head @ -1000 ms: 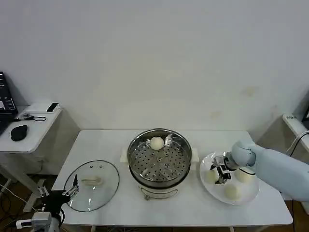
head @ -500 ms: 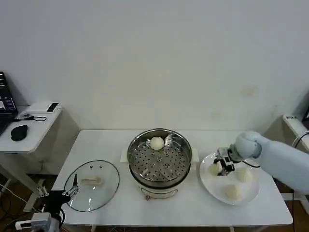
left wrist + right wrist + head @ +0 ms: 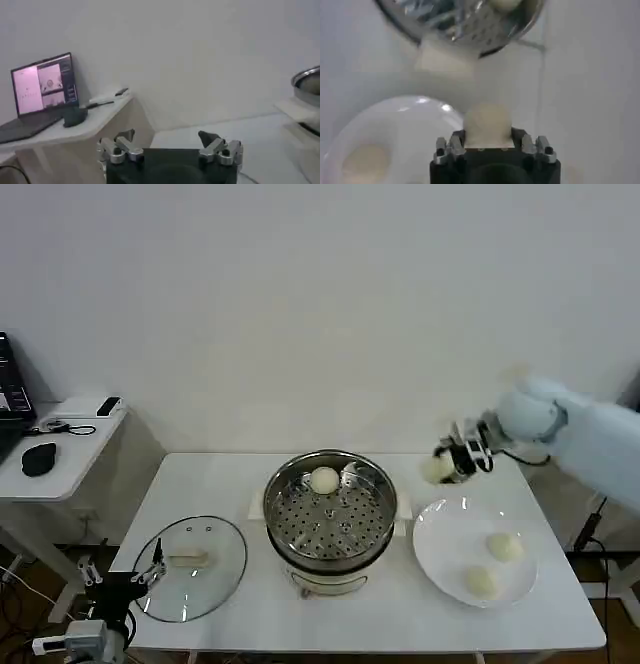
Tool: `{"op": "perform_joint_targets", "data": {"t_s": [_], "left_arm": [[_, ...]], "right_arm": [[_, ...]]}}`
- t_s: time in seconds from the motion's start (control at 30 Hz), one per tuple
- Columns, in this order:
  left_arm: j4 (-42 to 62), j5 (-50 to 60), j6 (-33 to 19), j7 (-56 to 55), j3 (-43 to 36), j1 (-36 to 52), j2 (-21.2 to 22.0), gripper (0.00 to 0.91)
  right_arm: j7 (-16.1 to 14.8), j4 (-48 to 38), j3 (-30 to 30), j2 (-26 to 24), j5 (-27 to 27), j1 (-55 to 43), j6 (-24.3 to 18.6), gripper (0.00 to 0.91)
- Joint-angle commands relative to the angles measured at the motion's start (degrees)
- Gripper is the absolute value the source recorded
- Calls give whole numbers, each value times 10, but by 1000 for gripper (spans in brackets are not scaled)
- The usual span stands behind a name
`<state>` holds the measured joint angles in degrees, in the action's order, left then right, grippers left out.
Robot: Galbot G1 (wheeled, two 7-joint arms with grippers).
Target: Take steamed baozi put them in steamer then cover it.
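You have one baozi (image 3: 324,479) in the steamer (image 3: 330,509), your right gripper (image 3: 455,462) squeezes a second bun (image 3: 436,468) up at its 2 o'clock, two wait on the plate (image 3: 445,559), and the glass lid (image 3: 190,567) lies at 8 o'clock by your open left gripper (image 3: 167,141).

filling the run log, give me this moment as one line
right gripper: holding bun above table | steamer: one bun inside | plate: two buns | lid: off | left gripper: open, idle

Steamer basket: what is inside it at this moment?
One baozi sits on the perforated floor at the far side of the steamer; the near wall hides a strip of the floor. Another bun is in the right hand, above the table beside the steamer.
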<state>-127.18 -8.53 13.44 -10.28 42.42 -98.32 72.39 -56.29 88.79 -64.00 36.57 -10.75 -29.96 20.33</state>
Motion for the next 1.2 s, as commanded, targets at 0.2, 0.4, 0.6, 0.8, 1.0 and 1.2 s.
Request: {"op": "perform_joint_targets", "data": {"t_s": [0.2, 0.4, 0.6, 0.8, 1.0, 1.2], "left_arm": [[-5, -1, 0, 0, 4, 6, 1, 907], [-8, -5, -1, 1, 21, 3, 1, 907], [-8, -4, -1, 1, 27, 4, 2, 907], [-6, -4, -1, 0, 30, 5, 2, 907], [-7, -4, -2, 0, 30, 5, 4, 907], [-2, -4, -3, -1, 30, 5, 4, 907]], "right_arm": [[80, 31, -88, 209, -220, -118, 113, 635], [112, 0, -106, 281, -250, -68, 149, 635], [153, -52, -95, 334, -260, -14, 193, 635], [158, -77, -94, 356, -250, 19, 205, 635], [158, -106, -87, 373, -233, 43, 206, 635], [157, -119, -91, 376, -223, 56, 205, 635]]}}
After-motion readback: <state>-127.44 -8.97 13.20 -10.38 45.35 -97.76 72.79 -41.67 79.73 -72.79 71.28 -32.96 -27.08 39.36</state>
